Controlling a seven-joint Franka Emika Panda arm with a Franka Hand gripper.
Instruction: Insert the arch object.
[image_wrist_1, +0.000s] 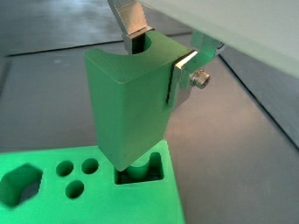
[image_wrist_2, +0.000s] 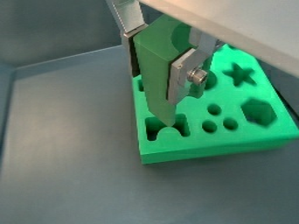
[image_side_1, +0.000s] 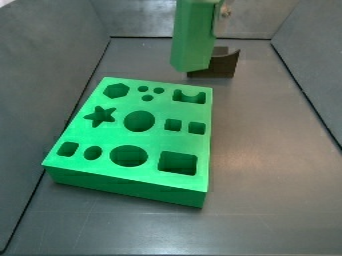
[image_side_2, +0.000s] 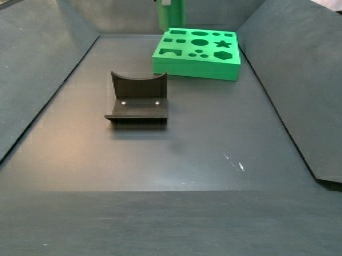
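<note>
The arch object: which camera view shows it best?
A wrist view: the arch object is large, its notch clear, held by the gripper, jaws shut, over the green board. Both wrist views show it close; both side views show it small, cropped at the top.

arch object (image_wrist_1: 126, 105): green, tall, notched block, being held upright by the end effector (image_wrist_1: 162, 51)
place: above the green board's (image_wrist_1: 70, 197) arch-shaped cutout
</note>
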